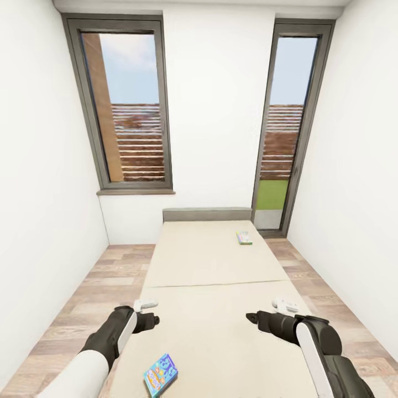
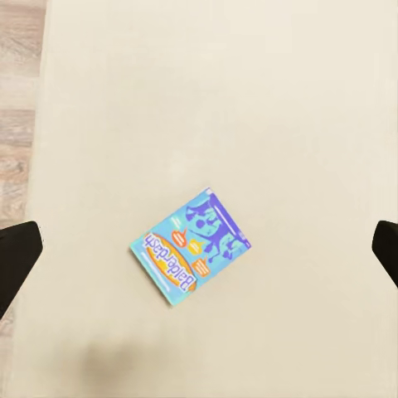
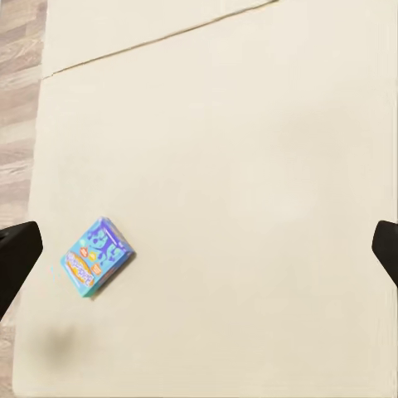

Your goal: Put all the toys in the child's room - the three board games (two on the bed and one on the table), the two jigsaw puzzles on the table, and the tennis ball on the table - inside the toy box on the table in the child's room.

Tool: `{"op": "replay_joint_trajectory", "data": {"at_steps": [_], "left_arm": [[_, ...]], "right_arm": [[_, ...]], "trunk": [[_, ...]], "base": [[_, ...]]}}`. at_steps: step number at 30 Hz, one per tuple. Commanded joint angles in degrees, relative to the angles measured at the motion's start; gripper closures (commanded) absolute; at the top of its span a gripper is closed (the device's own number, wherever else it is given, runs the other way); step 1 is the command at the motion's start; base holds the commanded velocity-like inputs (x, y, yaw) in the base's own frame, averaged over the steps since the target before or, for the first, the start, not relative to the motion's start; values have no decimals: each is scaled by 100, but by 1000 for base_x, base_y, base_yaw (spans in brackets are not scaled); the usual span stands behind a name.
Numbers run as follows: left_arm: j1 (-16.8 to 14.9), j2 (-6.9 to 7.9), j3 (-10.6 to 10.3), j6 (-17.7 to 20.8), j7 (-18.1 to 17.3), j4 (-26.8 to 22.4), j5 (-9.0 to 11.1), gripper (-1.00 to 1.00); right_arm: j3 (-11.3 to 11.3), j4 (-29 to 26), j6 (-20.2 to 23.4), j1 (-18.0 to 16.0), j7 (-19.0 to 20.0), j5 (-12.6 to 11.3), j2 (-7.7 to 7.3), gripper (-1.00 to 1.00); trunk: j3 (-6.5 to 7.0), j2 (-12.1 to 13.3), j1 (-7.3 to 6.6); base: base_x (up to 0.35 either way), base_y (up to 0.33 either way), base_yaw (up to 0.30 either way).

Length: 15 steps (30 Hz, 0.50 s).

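from the head view, reading left to right, we see our left arm reaching over the near left part of the bed, its left gripper hanging above the beige mattress with nothing in it. in the left wrist view the two dark fingertips sit at opposite edges of the picture, so we read the jaws as spread wide, touching nothing. directly between them, flat on the mattress and turned at an angle, lies the small blue board game, printed "balderdash"; in the head view the same box lies near the foot of the bed, just beside our left forearm and close to the bed's left edge. farther up, near the grey headboard and toward the right side, we see a second board game, white-blue with a green edge, lying flat and well apart from the first. at right, our right gripper hovers over the mattress, also empty; in the right wrist view its fingertips stand equally far apart, and the blue box appears off to one side beside one fingertip, not between the jaws. a seam crosses the mattress beyond.
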Motion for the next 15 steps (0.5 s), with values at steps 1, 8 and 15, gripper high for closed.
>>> {"op": "replay_joint_trajectory", "data": {"at_steps": [1, 8, 15], "left_arm": [[-4, -11, 31, 27, 17, -2, 23, -100], [-14, -33, 30, 29, 22, -4, 22, -100], [-14, -23, 29, 30, 22, -22, 22, -100]], "right_arm": [[-15, -16, 26, -48, 8, -5, 0, -100], [16, -74, 26, -589, 9, -10, 17, -100], [158, -64, 26, -687, 8, -4, 17, -100]], "trunk": [[-13, -5, 2], [-79, -5, 2], [-144, -5, 2]], "base": [[0, 0, 0], [0, 0, 0], [0, 0, 0]]}}
